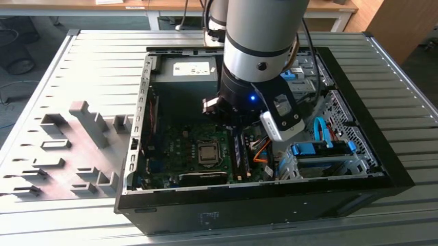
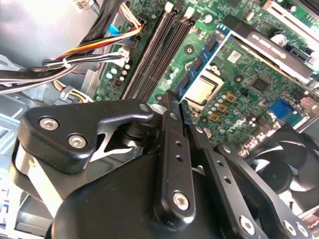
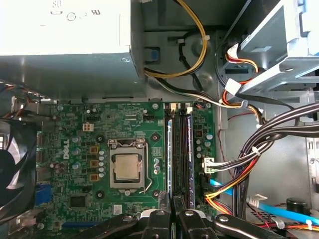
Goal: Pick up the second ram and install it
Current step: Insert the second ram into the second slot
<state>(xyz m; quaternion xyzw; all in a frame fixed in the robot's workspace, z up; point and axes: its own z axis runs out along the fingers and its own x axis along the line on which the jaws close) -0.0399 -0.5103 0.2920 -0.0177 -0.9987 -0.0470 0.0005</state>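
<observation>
The second ram [image 2: 199, 64] is a blue-green board with dark chips. It stands on edge along the memory slot nearest the processor [image 3: 127, 167], and in the first wrist view the ram [image 3: 170, 159] appears as a thin bluish strip. My gripper [image 2: 177, 102] has its black fingers [image 2: 172, 129] drawn together on the ram's near end, low over the motherboard [image 1: 184, 148]. The same gripper [image 3: 173, 215] lines up with that slot. I cannot tell whether the ram is fully seated. Two dark slots [image 2: 154, 50] lie beside it.
The open computer case [image 1: 137, 200] lies on a slatted metal table, with my arm [image 1: 260, 46] reaching down into it. A power supply [image 3: 65, 25], cable bundles [image 3: 259, 149], a fan [image 2: 289, 159] and a drive bay [image 1: 321, 154] crowd the slots. Grey fixtures [image 1: 82, 123] stand at the exterior view's left.
</observation>
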